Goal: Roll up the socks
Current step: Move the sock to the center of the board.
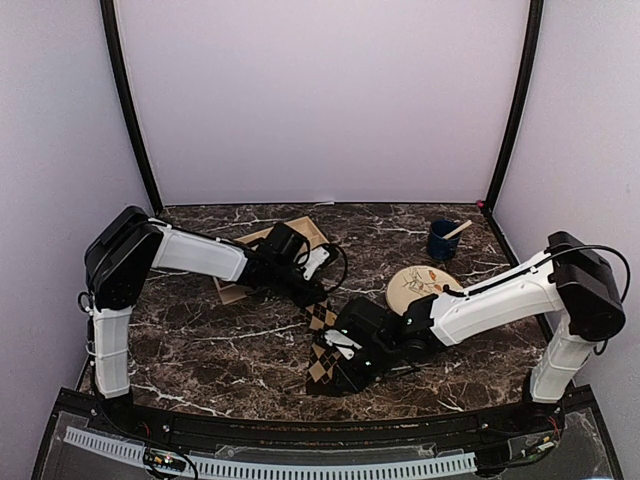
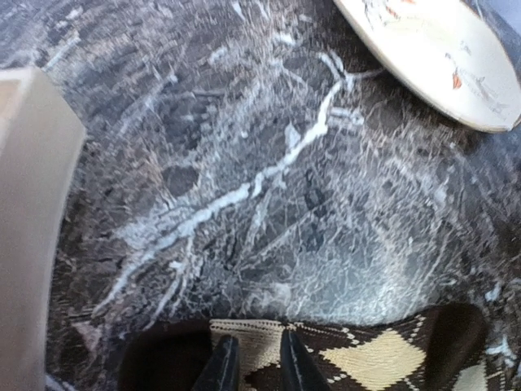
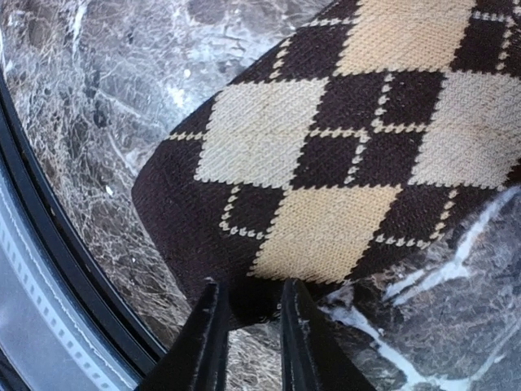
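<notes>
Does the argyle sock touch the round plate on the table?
Apart. The left wrist view shows bare marble table between the argyle sock at the bottom and the round plate at the top right.

No writing, label or number is legible on anything here.

Sock [image 1: 320, 365] lies on table [image 1: 220, 350]; plate [image 1: 410, 285] right of it; cup [image 1: 440, 243] behind plate.
</notes>
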Robot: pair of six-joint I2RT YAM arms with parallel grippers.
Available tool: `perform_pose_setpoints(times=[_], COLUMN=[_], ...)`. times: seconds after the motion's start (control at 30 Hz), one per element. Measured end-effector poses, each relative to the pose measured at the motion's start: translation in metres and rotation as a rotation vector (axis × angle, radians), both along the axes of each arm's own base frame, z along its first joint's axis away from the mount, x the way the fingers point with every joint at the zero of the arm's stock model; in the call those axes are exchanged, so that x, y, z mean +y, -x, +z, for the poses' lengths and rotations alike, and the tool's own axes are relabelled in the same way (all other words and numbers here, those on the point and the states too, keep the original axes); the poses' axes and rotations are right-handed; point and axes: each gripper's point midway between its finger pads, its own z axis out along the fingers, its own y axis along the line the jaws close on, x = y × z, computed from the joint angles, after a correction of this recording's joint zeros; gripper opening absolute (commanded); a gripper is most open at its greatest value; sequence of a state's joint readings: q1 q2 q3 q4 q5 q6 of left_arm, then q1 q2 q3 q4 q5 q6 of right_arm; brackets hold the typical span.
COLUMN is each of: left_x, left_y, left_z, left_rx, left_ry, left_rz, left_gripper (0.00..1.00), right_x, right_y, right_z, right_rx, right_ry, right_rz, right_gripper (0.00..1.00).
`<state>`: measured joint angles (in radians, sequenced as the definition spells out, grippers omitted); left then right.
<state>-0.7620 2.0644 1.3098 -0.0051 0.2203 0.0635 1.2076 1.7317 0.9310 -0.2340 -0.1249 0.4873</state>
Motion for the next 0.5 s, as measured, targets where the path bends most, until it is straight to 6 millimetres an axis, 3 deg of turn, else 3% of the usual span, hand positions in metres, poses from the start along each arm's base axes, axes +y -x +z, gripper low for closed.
perform_pose_setpoints(times=[0.17,0.33,0.5], left_x=[-0.001,0.008,0.032], left_y=[-0.004,-0.007,0.000], left_z=[0.039,0.085,0.103], left_rx=[-0.051,-0.115,-0.125], left_ry=[0.053,0.107,0.126], left_rz=[0.022,0.087,0.193], left_gripper=[0.26,0.27,0.32], right_x=[-0.006,-0.009,-0.004], right_y=[-0.003,-0.005,0.011], right_z=[0.007,0.030,0.037], right_rx=[-0.079,-0.174,-0.250], right_ry=[0.040,0.026,0.026], right_rz=[0.043,0.125,0.258], right_gripper=[0.39,0.43,0.44])
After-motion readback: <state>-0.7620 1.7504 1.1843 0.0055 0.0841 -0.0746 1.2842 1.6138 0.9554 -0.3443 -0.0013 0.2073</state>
